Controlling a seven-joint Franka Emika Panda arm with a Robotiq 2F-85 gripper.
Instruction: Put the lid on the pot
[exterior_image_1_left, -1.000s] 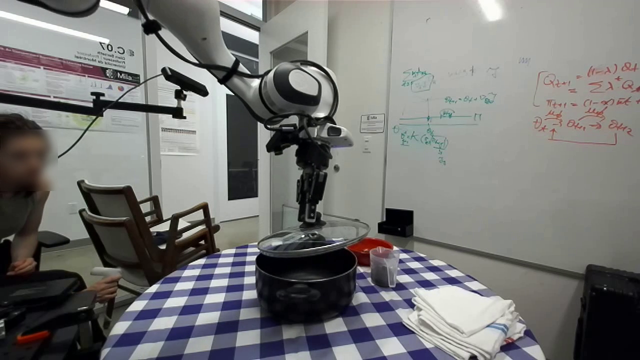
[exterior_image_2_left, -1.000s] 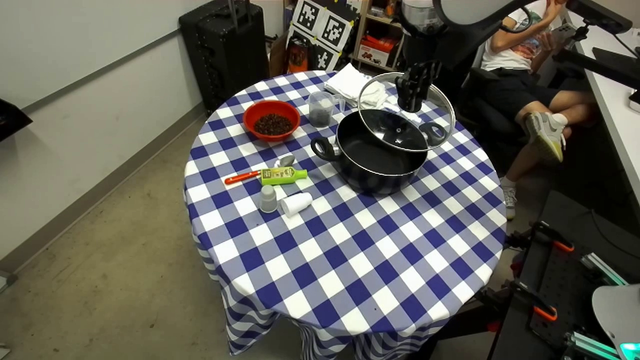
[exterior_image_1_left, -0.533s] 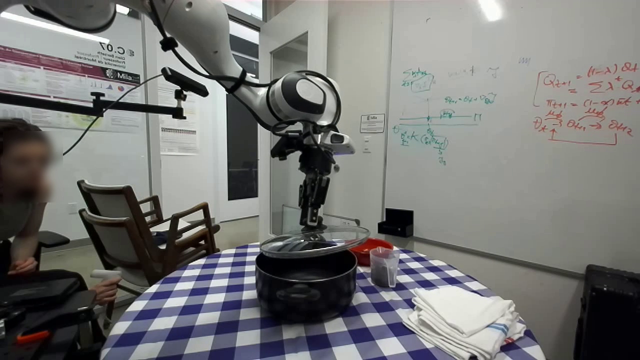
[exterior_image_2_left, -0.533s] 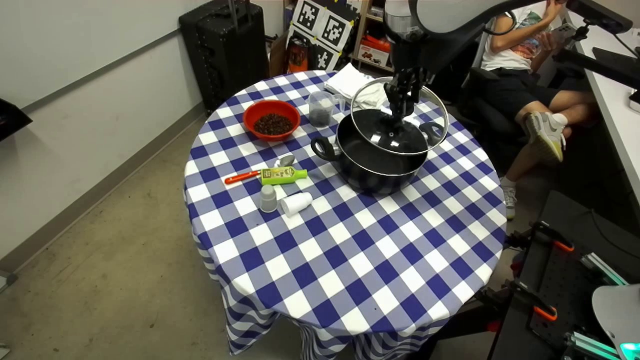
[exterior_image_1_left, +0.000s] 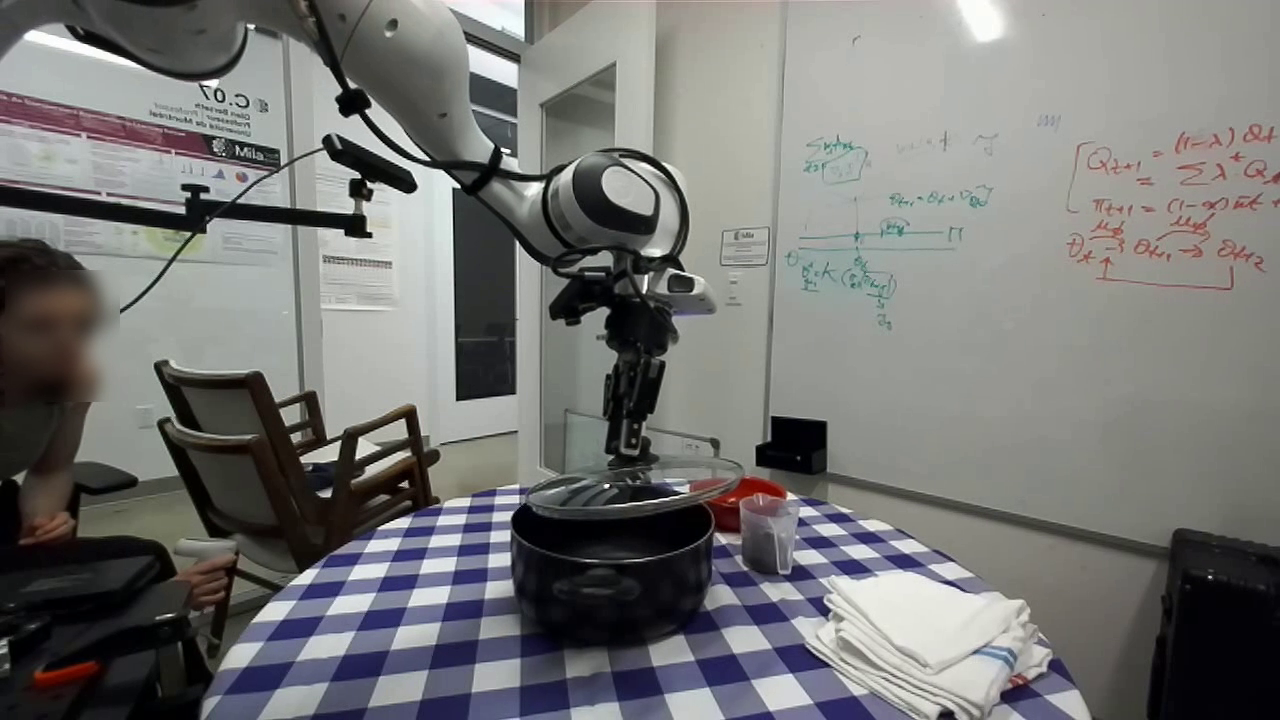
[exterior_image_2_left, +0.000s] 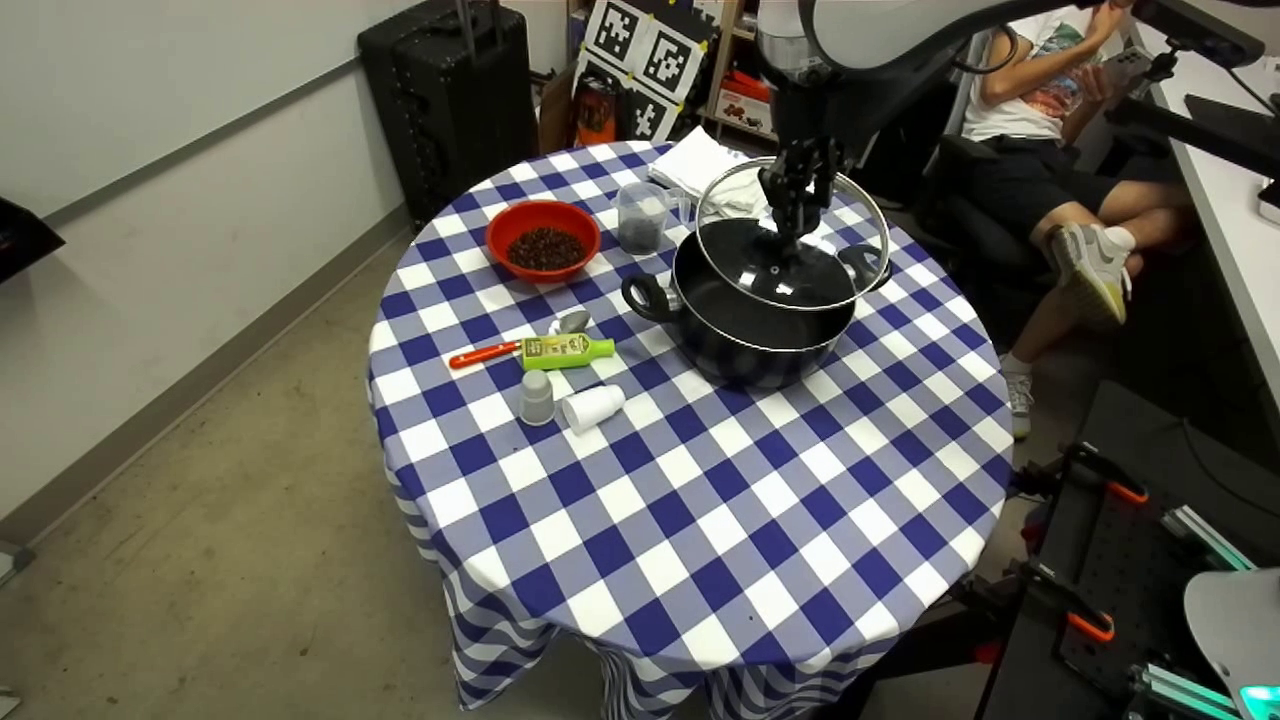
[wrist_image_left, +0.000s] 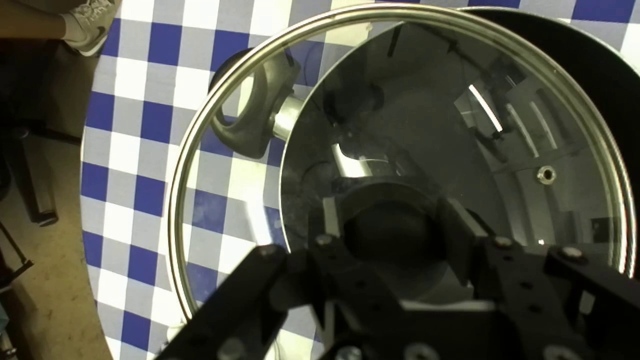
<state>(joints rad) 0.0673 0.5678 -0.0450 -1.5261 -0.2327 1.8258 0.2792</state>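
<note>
The black pot (exterior_image_1_left: 612, 590) stands on the table; it also shows in an exterior view (exterior_image_2_left: 750, 365) with both side handles. My gripper (exterior_image_1_left: 628, 450) is shut on the black knob of the glass lid (exterior_image_1_left: 665, 490) and holds it above the pot, slightly tilted. In an exterior view the lid (exterior_image_2_left: 740, 275) sits off-centre, towards the pot's far side, leaving the near part of the opening uncovered. In the wrist view the fingers (wrist_image_left: 395, 225) flank the knob; the lid (wrist_image_left: 450, 140) overhangs one handle, and the pot's inside (wrist_image_left: 605, 95) shows beyond the opposite rim.
A red bowl (exterior_image_2_left: 543, 240) of dark bits and a clear measuring cup (exterior_image_2_left: 642, 222) stand beside the pot. White folded cloths (exterior_image_1_left: 925, 630) lie near the edge. A green bottle (exterior_image_2_left: 565, 351), a red-handled utensil (exterior_image_2_left: 485, 355) and small cups (exterior_image_2_left: 595, 407) lie on the checked tablecloth (exterior_image_2_left: 700, 540).
My gripper and the lid have moved lower and shifted further over the pot, leftward in an exterior view. The knob stays held; the pot has not moved.
</note>
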